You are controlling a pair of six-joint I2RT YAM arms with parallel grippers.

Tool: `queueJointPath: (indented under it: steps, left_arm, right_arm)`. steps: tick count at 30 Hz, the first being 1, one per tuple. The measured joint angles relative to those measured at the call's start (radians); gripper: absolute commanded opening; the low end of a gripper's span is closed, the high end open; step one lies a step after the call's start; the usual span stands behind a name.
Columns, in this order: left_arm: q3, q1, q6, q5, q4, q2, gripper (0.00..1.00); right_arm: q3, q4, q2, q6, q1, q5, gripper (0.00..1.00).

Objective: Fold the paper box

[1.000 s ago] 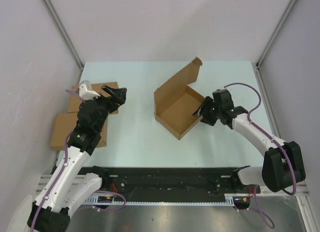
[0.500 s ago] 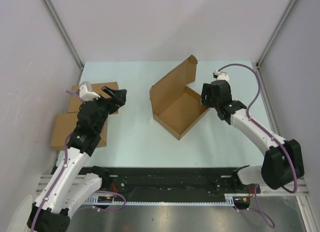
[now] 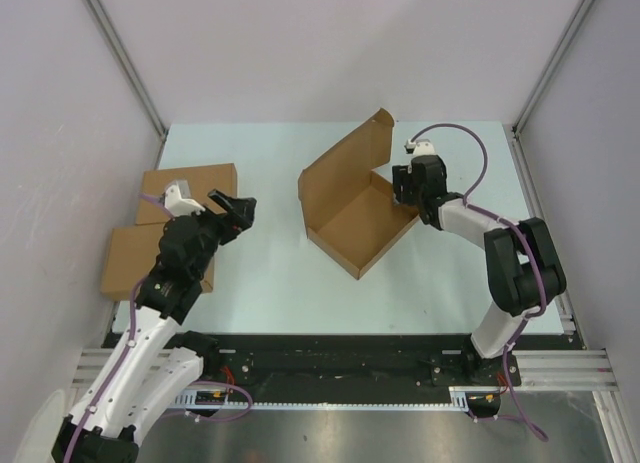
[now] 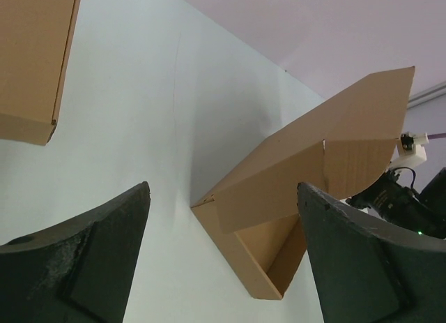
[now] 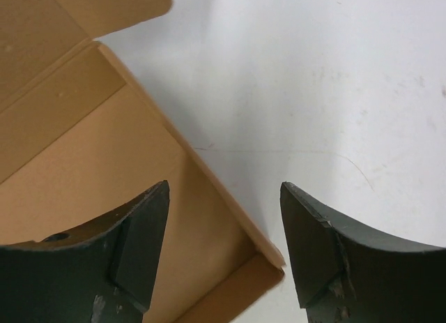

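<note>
The paper box [image 3: 352, 221] stands in the middle of the table as a shallow brown tray with its lid [image 3: 343, 163] raised at the far left side. It also shows in the left wrist view [image 4: 279, 218] and the right wrist view [image 5: 97, 190]. My right gripper [image 3: 406, 187] is open at the box's right wall. In the right wrist view [image 5: 224, 185] it straddles that wall near a corner, one finger over the box's inside and one over the table. My left gripper [image 3: 238, 209] is open and empty, well left of the box, and faces it [image 4: 223, 189].
Two finished flat brown boxes [image 3: 190, 186] [image 3: 148, 260] lie at the left edge of the table, partly under my left arm; one shows in the left wrist view [image 4: 31, 65]. Metal frame posts [image 3: 125, 58] and grey walls bound the table.
My right gripper has moved from the box's near right corner up to its far right wall, the arm folding back. The box shifted slightly left. My left gripper dropped a little toward me.
</note>
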Motion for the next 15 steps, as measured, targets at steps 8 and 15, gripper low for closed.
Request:
queueJointPath:
  steps: [8,15]
  left_arm:
    - [-0.013,-0.003,0.0,0.006,-0.011,-0.003,0.89]
    - [-0.082,-0.021,-0.005,0.048,0.01,0.007,0.86]
  right_arm:
    - [0.035,0.028,0.084,-0.02,-0.006,-0.069,0.53]
    - [0.048,-0.037,0.093,0.045,-0.013,-0.021,0.23]
